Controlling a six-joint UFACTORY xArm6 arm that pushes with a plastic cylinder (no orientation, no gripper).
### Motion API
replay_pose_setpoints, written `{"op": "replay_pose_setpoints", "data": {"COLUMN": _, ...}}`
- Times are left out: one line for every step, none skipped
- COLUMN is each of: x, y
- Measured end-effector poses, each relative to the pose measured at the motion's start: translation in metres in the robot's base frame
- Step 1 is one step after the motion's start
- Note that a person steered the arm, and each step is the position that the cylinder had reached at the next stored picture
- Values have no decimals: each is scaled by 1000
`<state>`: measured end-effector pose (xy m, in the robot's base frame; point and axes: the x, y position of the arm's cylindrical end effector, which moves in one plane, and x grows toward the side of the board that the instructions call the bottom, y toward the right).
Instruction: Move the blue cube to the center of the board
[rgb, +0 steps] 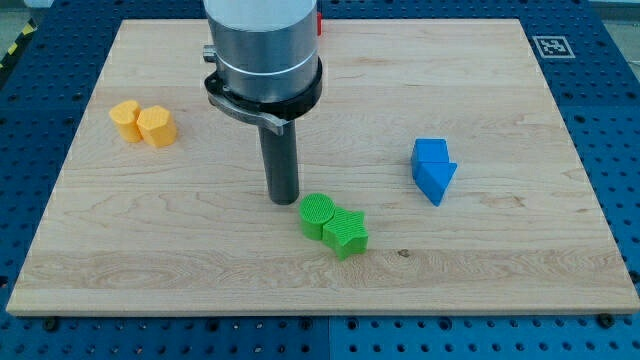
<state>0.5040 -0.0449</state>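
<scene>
Two blue blocks touch each other at the view's right of centre: a blue cube (431, 154) behind and a blue triangular block (437, 181) in front of it. My tip (283, 198) rests on the wooden board (520, 270) near its middle, far to the left of the blue blocks. It stands just to the upper left of a green round block (318, 214) and is apart from it.
A green star block (346, 232) touches the green round block on its lower right. Two orange blocks sit together at the view's upper left, side by side. A fiducial marker (551, 45) is at the board's top right corner.
</scene>
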Motion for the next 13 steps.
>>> {"op": "replay_pose_setpoints", "data": {"x": 0, "y": 0}}
{"op": "replay_pose_setpoints", "data": {"x": -1, "y": 23}}
{"op": "replay_pose_setpoints", "data": {"x": 0, "y": 66}}
{"op": "replay_pose_setpoints", "data": {"x": 0, "y": 110}}
{"op": "replay_pose_setpoints", "data": {"x": 10, "y": 140}}
{"op": "replay_pose_setpoints", "data": {"x": 14, "y": 160}}
{"op": "replay_pose_setpoints", "data": {"x": 14, "y": 179}}
{"op": "replay_pose_setpoints", "data": {"x": 10, "y": 182}}
{"op": "replay_pose_setpoints", "data": {"x": -9, "y": 176}}
{"op": "replay_pose_setpoints", "data": {"x": -27, "y": 174}}
{"op": "replay_pose_setpoints", "data": {"x": -47, "y": 165}}
{"op": "replay_pose_setpoints", "data": {"x": -67, "y": 163}}
{"op": "replay_pose_setpoints", "data": {"x": -71, "y": 191}}
